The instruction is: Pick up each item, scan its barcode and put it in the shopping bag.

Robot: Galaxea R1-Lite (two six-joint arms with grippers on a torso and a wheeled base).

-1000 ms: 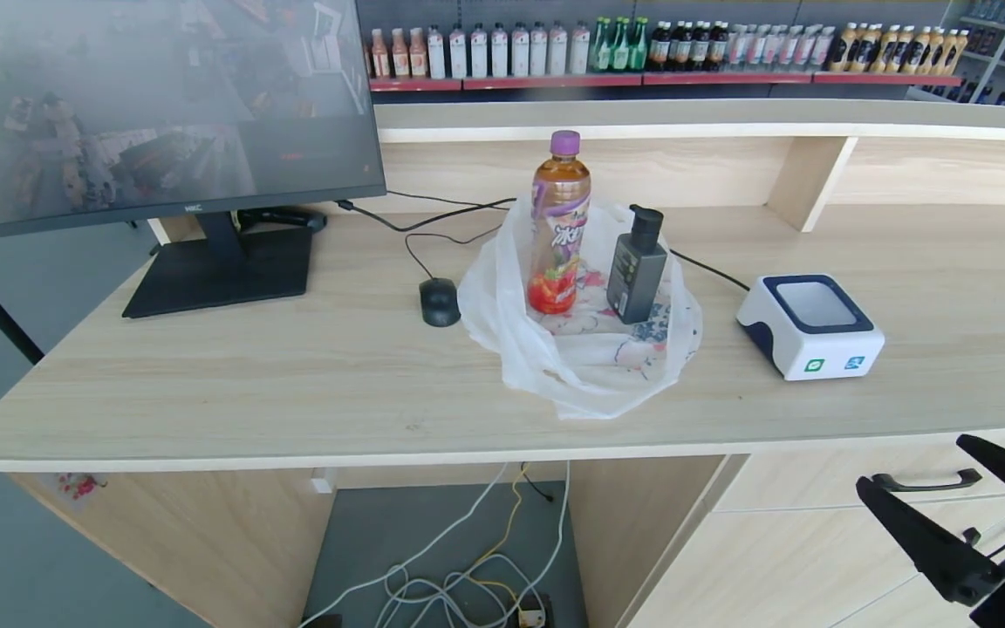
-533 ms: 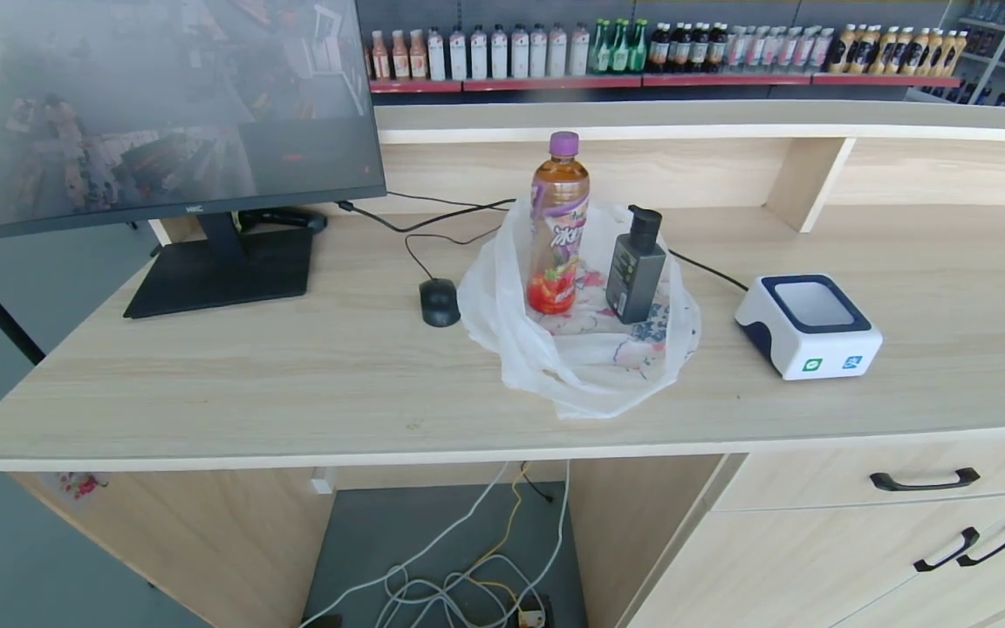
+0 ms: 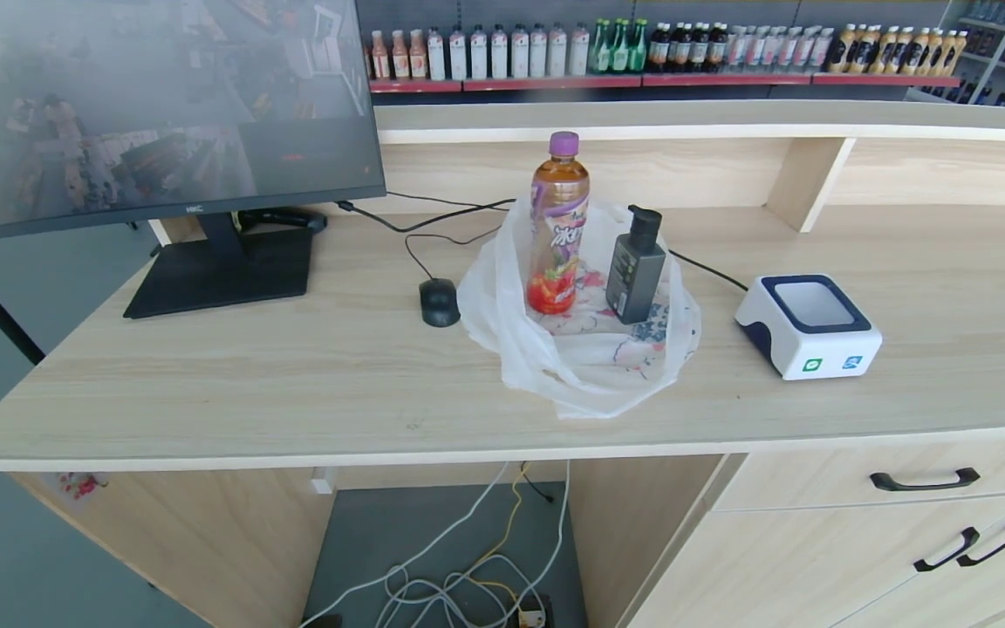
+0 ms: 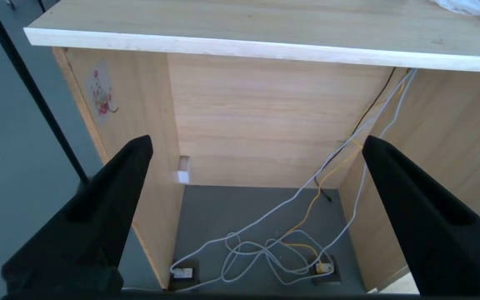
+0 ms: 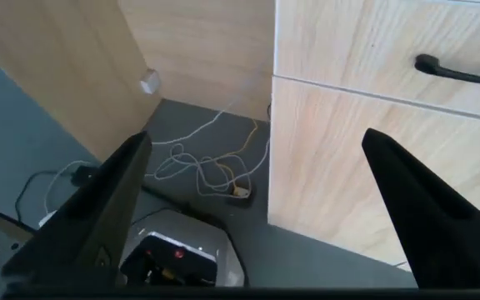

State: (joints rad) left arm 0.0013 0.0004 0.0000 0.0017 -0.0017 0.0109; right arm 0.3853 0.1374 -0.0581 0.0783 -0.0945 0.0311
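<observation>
1. The white shopping bag (image 3: 585,366) lies open on the wooden counter (image 3: 293,375), between the black mouse (image 3: 439,301) and the white scanner (image 3: 808,324).
2. Two items stand upright inside the bag: a tea bottle (image 3: 557,222) with a purple cap, and just beside it, on the scanner's side, a dark pump bottle (image 3: 637,270).
3. The left gripper (image 4: 257,146) hangs lower than the counter top, its fingers spread wide with nothing between them, facing the cables (image 4: 265,250) on the floor under the counter.
4. The right gripper (image 5: 257,137) is also spread wide and holds nothing. It is in front of the drawer (image 5: 373,50) with a black handle (image 5: 461,73).
5. A monitor (image 3: 162,105) stands at the counter's left end.
</observation>
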